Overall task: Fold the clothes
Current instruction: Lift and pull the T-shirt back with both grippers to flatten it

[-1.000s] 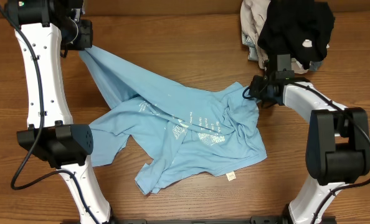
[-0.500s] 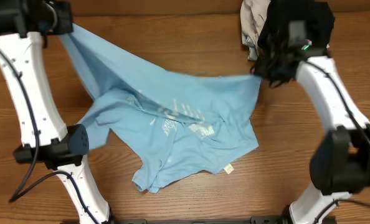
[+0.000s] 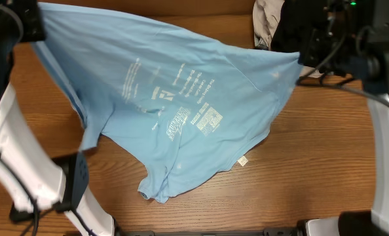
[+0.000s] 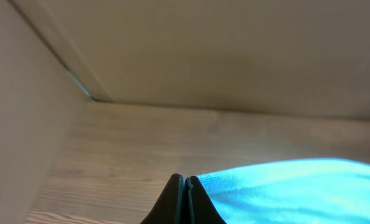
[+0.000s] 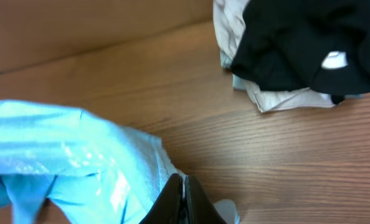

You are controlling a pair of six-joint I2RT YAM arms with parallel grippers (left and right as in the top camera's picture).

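Note:
A light blue T-shirt (image 3: pixel 175 92) with white print hangs stretched in the air between both arms, its lower hem still touching the table. My left gripper (image 3: pixel 38 14) is shut on one corner of it at the far left; the left wrist view shows the jaws (image 4: pixel 185 182) pinching the blue cloth (image 4: pixel 284 190). My right gripper (image 3: pixel 300 58) is shut on the opposite corner at the right; the right wrist view shows its jaws (image 5: pixel 184 183) closed on the shirt (image 5: pixel 79 162).
A pile of clothes, black (image 3: pixel 312 23) over pale ones (image 3: pixel 263 19), lies at the back right of the wooden table (image 3: pixel 312 151); it also shows in the right wrist view (image 5: pixel 303 37). A wall runs behind the table.
Both grippers have risen and moved apart, lifting the shirt off the table and spreading it out from a crumpled heap.

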